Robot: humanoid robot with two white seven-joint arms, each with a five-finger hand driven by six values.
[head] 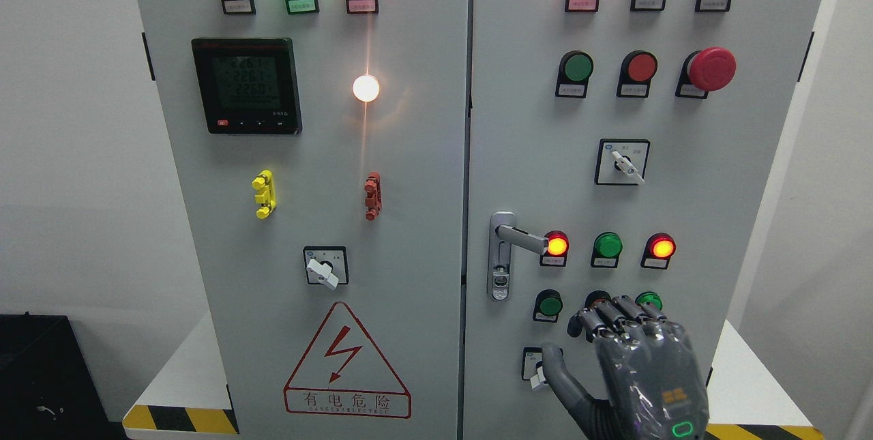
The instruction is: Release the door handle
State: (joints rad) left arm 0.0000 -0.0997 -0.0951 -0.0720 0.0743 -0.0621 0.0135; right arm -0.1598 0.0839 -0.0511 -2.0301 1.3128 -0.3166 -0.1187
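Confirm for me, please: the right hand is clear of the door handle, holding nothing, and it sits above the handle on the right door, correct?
Not quite. In the head view the right hand is indeed clear of the door handle, fingers loosely curled and holding nothing, but it sits below and to the right of the handle, not above it.
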